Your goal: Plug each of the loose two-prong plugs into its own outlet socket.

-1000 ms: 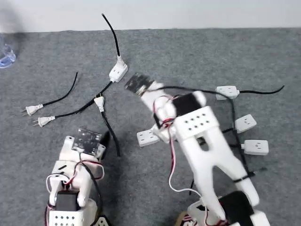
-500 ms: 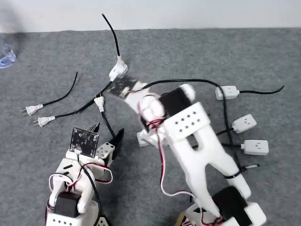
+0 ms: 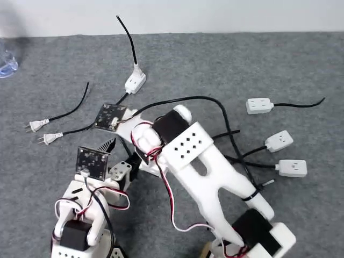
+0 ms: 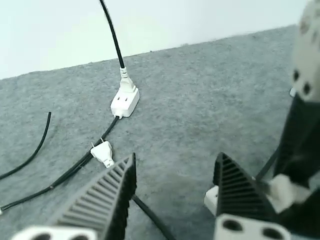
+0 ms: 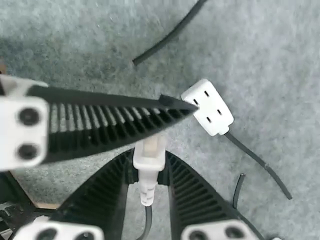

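My right gripper is shut on a white two-prong plug, whose black cord loops back over the carpet. Just beyond its fingertips lies a white outlet socket, apart from the plug. My left gripper stands open and empty close to the right arm, and that same socket lies by its fingers. Another loose plug lies ahead of it. Two more loose plugs lie at the far left. One socket has a plug in it.
Three free sockets lie on the right, two of their cords running toward the right arm. A loose black cord end lies near the held plug. A clear object sits at the far left edge of the grey carpet.
The right arm has swung left and toward the front with the plug, dragging its cord along. The left gripper has risen a little.
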Tool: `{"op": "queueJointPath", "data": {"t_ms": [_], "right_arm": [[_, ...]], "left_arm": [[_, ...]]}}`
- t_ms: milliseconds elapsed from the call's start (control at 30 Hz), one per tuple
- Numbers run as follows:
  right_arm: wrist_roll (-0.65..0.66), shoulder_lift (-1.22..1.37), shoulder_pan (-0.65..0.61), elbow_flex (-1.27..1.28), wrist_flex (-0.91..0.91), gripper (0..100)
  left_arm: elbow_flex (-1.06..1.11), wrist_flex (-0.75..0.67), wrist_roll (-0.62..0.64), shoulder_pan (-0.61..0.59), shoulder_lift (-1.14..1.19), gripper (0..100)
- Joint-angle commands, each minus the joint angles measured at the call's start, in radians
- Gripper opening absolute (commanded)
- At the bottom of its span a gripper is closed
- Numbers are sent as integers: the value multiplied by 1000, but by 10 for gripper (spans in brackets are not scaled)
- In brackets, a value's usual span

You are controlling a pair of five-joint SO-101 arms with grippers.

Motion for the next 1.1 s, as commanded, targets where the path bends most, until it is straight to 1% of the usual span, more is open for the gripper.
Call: {"op": "queueJointPath", "data": {"t_ms": [0, 100, 267, 367, 633, 767, 867, 1067], "right_arm": [[12, -1, -39, -52, -30, 8], [12, -8, -70, -57, -27, 8], [9, -8, -110, -60, -24, 8], [11, -19, -108, -64, -22, 8], [11, -186, -108, -94, 1, 8], [3, -196, -108, -94, -8, 8], [3, -208, -108, -100, -28, 8], [3, -208, -105, -114, -35, 8]], "left_arm": [[-101, 41, 63, -2, -25, 235], [-77, -9, 63, -6, -23, 235], [-10, -91, 58, -48, -23, 235], [-7, -89, 58, -49, -23, 235], [-1, -87, 57, -49, -21, 235], [5, -87, 29, -49, -21, 235], [5, -60, 5, -41, -21, 235], [5, -54, 3, -41, -21, 235]]}}
